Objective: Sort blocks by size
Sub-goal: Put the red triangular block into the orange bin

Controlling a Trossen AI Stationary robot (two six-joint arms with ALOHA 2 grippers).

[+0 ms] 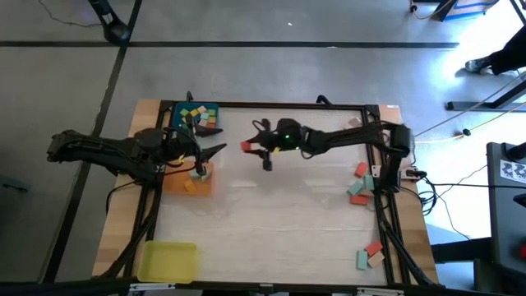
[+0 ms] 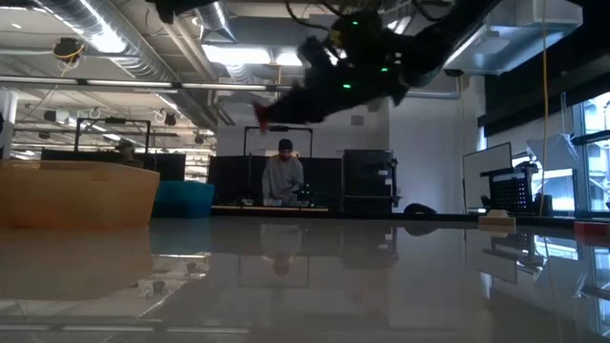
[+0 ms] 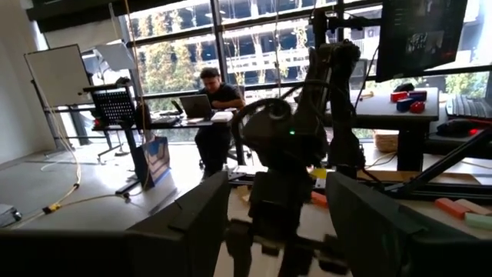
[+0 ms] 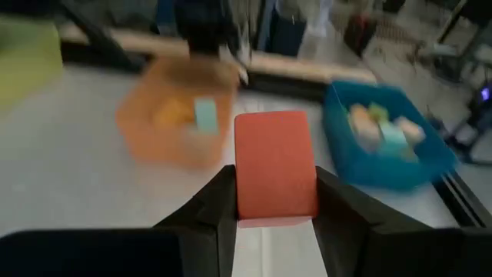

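My right gripper (image 1: 251,148) is shut on a red block (image 4: 274,165), high above the table's middle; the block also shows in the high view (image 1: 246,146) and the low view (image 2: 262,117). My left gripper (image 1: 210,143) is open and empty above the orange tray (image 1: 182,182). That tray holds a teal block (image 1: 198,171) and a yellow block (image 1: 189,187). The blue tray (image 1: 177,111) at the far left holds several small blocks (image 1: 199,116). More red and teal blocks lie at the table's right edge (image 1: 359,185) and near right corner (image 1: 371,255). My right gripper pinches the red block by two opposite sides (image 4: 240,177) between its two fingers. The fingers come from the table's right, slanting down toward the left. The block sticks out past the fingertips and is lifted clear of the table.
A yellow tray (image 1: 167,261) lies at the near left corner. A dark frame rail (image 1: 271,105) runs around the table. The two grippers face each other closely near the orange tray. A person (image 2: 282,179) sits at a desk in the room beyond.
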